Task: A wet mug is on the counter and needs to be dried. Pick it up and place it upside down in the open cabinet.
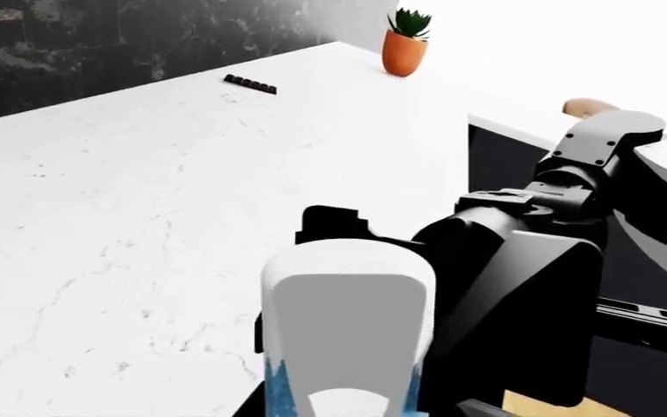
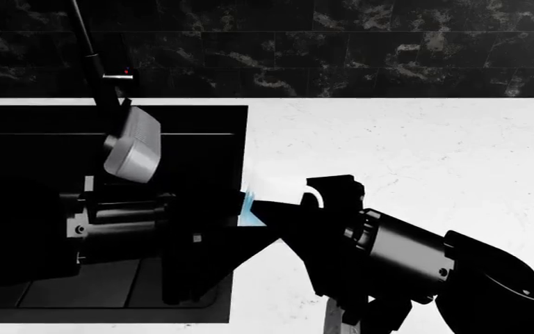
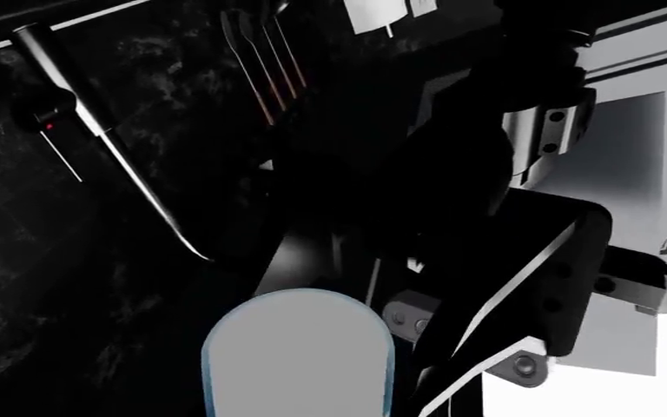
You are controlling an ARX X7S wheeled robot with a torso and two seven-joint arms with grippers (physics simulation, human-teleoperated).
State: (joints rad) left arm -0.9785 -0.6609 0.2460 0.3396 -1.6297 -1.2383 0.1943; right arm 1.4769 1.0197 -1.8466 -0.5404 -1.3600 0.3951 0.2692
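Mug point(image 2: 258, 202), bearing no readable writing, sits grasped between both end effectors, left point(image 2: 206, 223) and right point(image 2: 290, 205).

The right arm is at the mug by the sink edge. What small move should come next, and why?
Probably a short, straight lift. The right end effector is at the mug, on its handle side, beside the sink; whether it has closed is unclear. The left arm sits close over the sink, so rising first should clear it before any turn.
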